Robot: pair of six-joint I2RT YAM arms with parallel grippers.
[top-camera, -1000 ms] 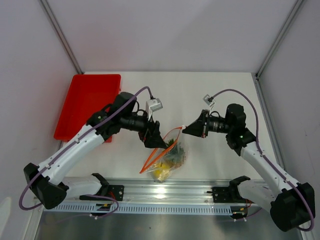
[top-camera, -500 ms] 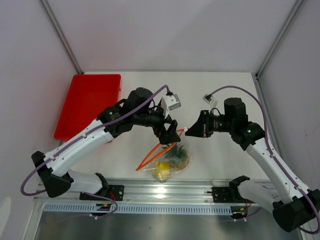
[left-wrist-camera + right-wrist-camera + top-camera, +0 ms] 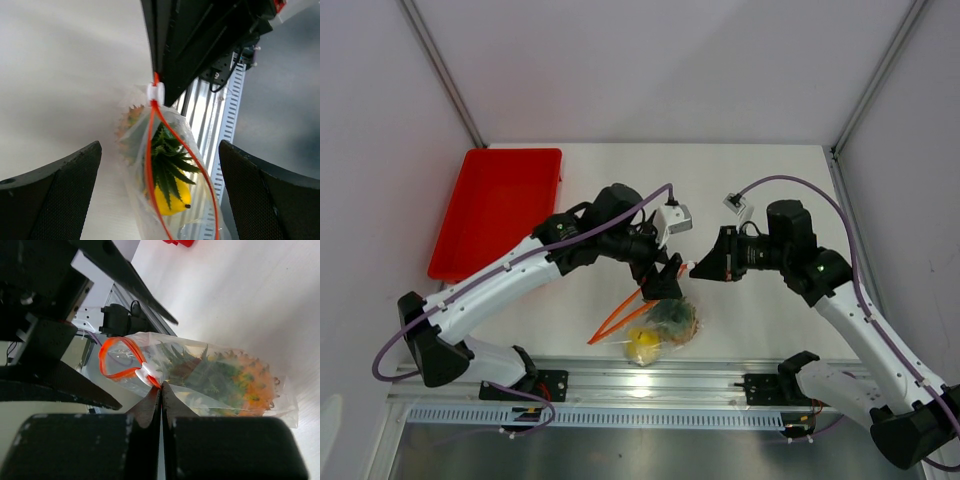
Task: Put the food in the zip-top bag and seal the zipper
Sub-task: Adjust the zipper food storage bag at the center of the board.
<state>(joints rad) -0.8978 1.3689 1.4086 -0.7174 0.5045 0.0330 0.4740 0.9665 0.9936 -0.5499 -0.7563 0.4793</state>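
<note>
The clear zip-top bag (image 3: 672, 322) lies near the table's front edge with its top corner lifted. My right gripper (image 3: 692, 268) is shut on that corner (image 3: 161, 385), right beside the white slider (image 3: 147, 372). The red zipper (image 3: 148, 165) gapes in a loop (image 3: 112, 360). Inside the bag are the food pieces: a pineapple with an orange body (image 3: 252, 382) and green leaves (image 3: 167, 155), and a yellow fruit (image 3: 170, 197). My left gripper (image 3: 665, 282) stands open over the bag's mouth (image 3: 160, 145), a finger (image 3: 55, 195) on either side, touching nothing.
A red tray (image 3: 495, 210) sits at the back left of the white table. The metal rail (image 3: 650, 385) with both arm bases runs just in front of the bag. The two grippers are very close to each other above the bag.
My left arm has swung right from the bag's left side to its mouth, close to the right gripper. The bag has shifted slightly. The right gripper has kept its grip.
</note>
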